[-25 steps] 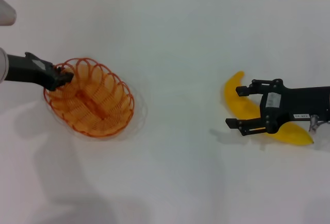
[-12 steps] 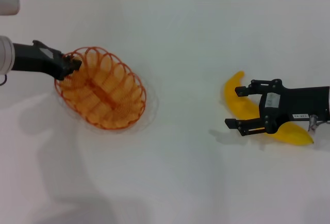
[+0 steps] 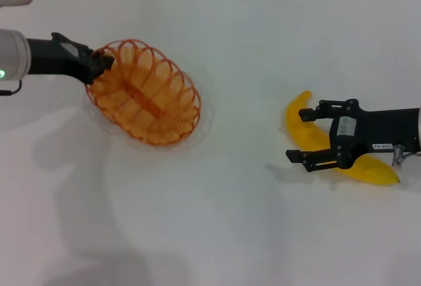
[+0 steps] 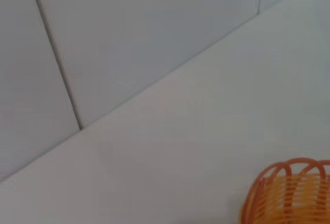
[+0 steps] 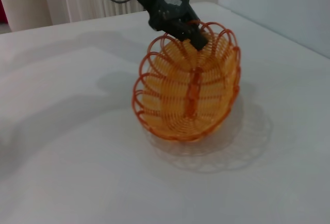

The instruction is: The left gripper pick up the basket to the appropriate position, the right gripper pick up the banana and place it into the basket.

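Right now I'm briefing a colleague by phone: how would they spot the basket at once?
On the white table, look toward the robot's left, where the left gripper clamps a rim. That is the basket: a woven oval of orange wicker with looped edges, unlike the solid yellow banana far right.

On the white desk (image 3: pixel 237 220), the left gripper (image 3: pixel 99 64) pinches the rim of the orange wicker basket (image 3: pixel 148 95) at its end nearest the desk's left edge. The basket seems tilted, perhaps lifted slightly, though that is hard to judge. Well apart, near the right edge, the right gripper (image 3: pixel 304 136) hovers with spread fingers (image 3: pixel 306 113) over the yellow banana (image 3: pixel 301 123).
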